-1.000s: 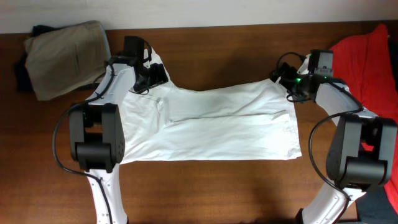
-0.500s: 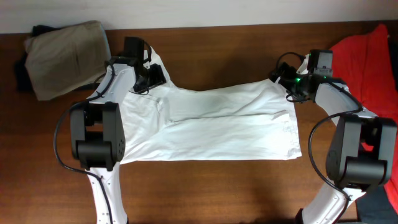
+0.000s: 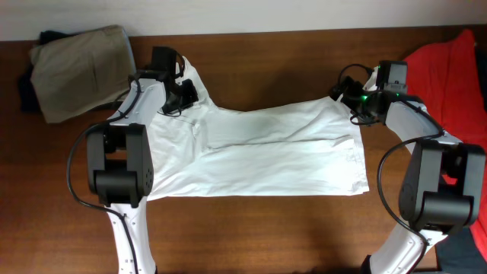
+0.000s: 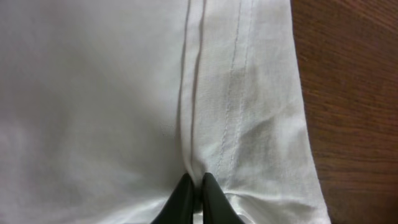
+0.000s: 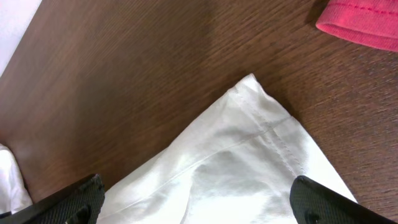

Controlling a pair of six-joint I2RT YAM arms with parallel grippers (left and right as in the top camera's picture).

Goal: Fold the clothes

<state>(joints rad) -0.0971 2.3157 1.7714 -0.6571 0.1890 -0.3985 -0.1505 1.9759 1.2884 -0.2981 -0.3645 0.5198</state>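
Brown wooden table (image 3: 266, 236), pale wall (image 3: 228, 15)

Overhead straight down — wrist views close above the shirt (image 3: 259, 152) (seemingly its opposite ends)

We see the left arm (image 3: 114, 164) and the right arm (image 3: 437, 183), both with white links and big black joint housings. Thin black cables (image 3: 70, 176) loop beside them. A small green light (image 3: 366, 97) glows at the upper right. The left gripper (image 4: 198, 198) and the right gripper (image 5: 196, 190) have black fingers (image 4: 184, 200).
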